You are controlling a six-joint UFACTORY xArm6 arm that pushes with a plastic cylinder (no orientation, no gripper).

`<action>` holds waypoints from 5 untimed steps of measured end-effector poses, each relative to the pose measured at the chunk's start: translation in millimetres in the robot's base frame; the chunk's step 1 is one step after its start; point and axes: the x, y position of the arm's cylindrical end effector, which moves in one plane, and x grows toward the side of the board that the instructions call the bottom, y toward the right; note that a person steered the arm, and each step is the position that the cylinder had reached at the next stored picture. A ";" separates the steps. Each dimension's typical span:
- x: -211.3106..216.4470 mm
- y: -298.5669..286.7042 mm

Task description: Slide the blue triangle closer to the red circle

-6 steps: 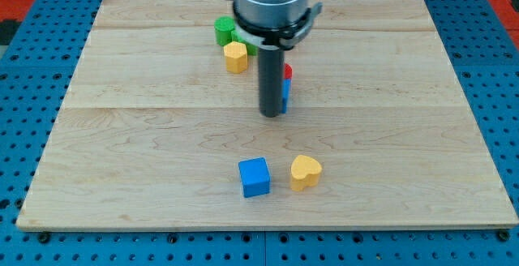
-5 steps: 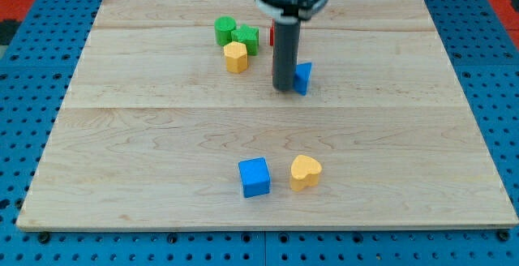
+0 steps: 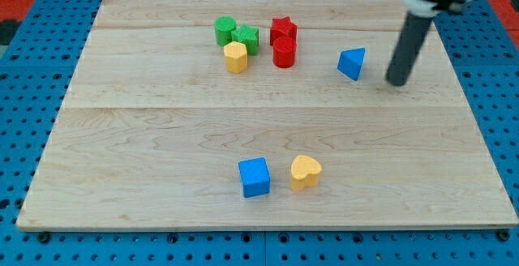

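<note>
Camera view took in the whole wooden board (image 3: pixel 162 128) from above its near edge, set on a blue pegboard (image 3: pixel 24 120). Over on the right, in the far half, the dark rod came down from the arm's grey body at the top right corner, and my tip (image 3: pixel 397 83) sat on the wood just to the right of the blue triangle (image 3: pixel 352 62). A sliver of bare board showed between them, so the tip was not touching the block. No jaws on this arm to open or close, only that plain rod, and it held nothing.

The blue triangle lay well to the right of the red circle (image 3: pixel 284 53), with open wood in between. The red circle stood just in front of a red star (image 3: pixel 283 30), the two touching or nearly so. Left of those sat a tight cluster: a green circle (image 3: pixel 225 30) at the far left of the group, another green block (image 3: pixel 246 37) pressed against it, its shape hard to make out, and a yellow hexagon (image 3: pixel 235 57) tucked just nearer, under the pair.

Down at the near side of the board, well apart from everything else, a blue cube (image 3: pixel 254 177) and a yellow heart (image 3: pixel 305 172) sat side by side, cube on the left, a small gap between them.
</note>
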 end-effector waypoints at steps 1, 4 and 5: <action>-32.2 -41.3; -113.1 -123.9; -135.4 -151.8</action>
